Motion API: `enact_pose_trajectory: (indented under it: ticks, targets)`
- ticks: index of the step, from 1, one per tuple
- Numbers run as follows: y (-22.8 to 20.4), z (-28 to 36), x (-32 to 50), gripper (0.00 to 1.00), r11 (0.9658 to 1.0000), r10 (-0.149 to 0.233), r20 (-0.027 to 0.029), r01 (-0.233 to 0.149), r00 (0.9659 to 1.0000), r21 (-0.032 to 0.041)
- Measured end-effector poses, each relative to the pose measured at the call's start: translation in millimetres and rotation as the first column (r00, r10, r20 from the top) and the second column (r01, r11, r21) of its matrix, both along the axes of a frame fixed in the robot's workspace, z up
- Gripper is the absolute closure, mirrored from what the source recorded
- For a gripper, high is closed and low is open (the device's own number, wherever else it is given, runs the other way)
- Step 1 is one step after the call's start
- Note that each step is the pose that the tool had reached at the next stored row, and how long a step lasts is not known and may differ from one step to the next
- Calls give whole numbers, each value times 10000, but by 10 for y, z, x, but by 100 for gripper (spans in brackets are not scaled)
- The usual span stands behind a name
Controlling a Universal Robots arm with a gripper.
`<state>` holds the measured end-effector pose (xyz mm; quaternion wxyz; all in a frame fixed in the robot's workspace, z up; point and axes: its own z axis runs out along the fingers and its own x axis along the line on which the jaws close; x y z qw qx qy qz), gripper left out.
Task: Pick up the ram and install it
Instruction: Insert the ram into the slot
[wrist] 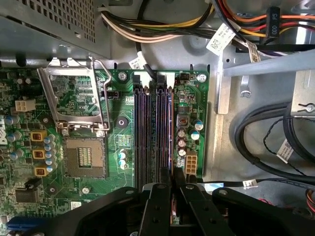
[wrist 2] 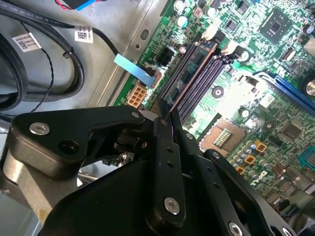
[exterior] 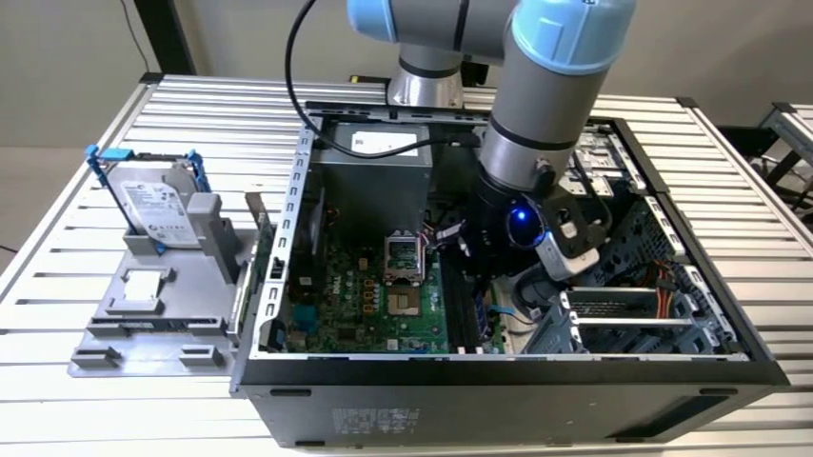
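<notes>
The gripper (wrist 2: 166, 120) was pinching the ram (wrist 2: 194, 73), its two black fingers (wrist 2: 167, 162) pressed against the stick near its middle. In the second wrist view the ram ran edge-on away from the fingertips, along the black memory slots (wrist 2: 206, 73), its brown lower edge lying over the slot nearest the board's edge; whether it was seated cannot be told. In the first wrist view the gripper (wrist: 172, 184) sat around the middle of the same slots (wrist: 152, 132), with the open processor socket (wrist: 86, 157) just beside them.

In the exterior view the arm (exterior: 546, 105) reached down into an open computer case (exterior: 508, 376) that lay on its side on the tabletop (exterior: 76, 409). The green motherboard (exterior: 362, 305) covered the left part of the case floor, and a grey power supply (exterior: 375, 176) stood at the far end.

The tabletop was made of pale ribbed metal slats. Toward the exterior view's left, beside the case, a grey fixture (exterior: 152, 314) held a silver hard drive (exterior: 159, 214) upright in a blue bracket (exterior: 109, 157).

Beyond the tabletop, a plain beige wall (exterior: 64, 57) and a dark upright post (exterior: 166, 33) closed the room.
</notes>
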<state>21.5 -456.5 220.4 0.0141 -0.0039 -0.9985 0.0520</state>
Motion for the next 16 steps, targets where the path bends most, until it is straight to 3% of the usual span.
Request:
enact_pose_trajectory:
  ticks: [16]
  targets:
    - [0, -75, 2, 100, 10000, -83, 0, 83, 10000, 32]
